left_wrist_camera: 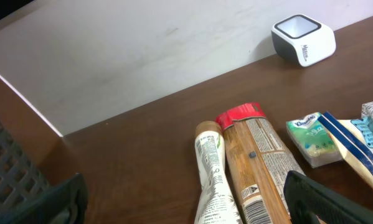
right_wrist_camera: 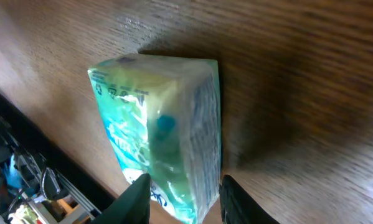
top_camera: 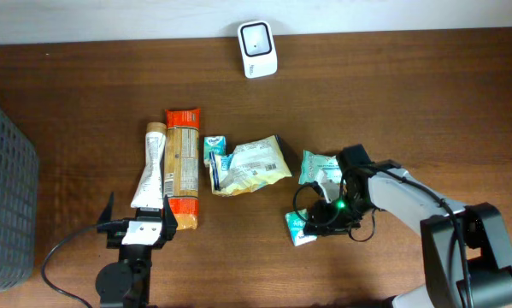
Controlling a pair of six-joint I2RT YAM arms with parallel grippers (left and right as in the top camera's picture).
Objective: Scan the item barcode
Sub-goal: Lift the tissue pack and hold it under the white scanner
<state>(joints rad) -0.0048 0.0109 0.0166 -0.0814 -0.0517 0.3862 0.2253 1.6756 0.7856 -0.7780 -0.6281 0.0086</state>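
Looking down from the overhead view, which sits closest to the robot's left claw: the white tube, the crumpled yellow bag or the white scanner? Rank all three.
1. White tube: right in front of the left gripper, on the table's left side.
2. Crumpled yellow bag: off to the gripper's right, mid-table.
3. White scanner: at the table's far edge.

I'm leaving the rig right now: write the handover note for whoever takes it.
Left gripper: open, empty, at the near end of the tube and the orange package.
Right gripper: fingers straddle the green tissue pack, which lies on the table. Whether the grip is firm is unclear.
Scanner: at the far table edge.
Done: pack reached.
Left: lift the pack and show its barcode to the scanner.
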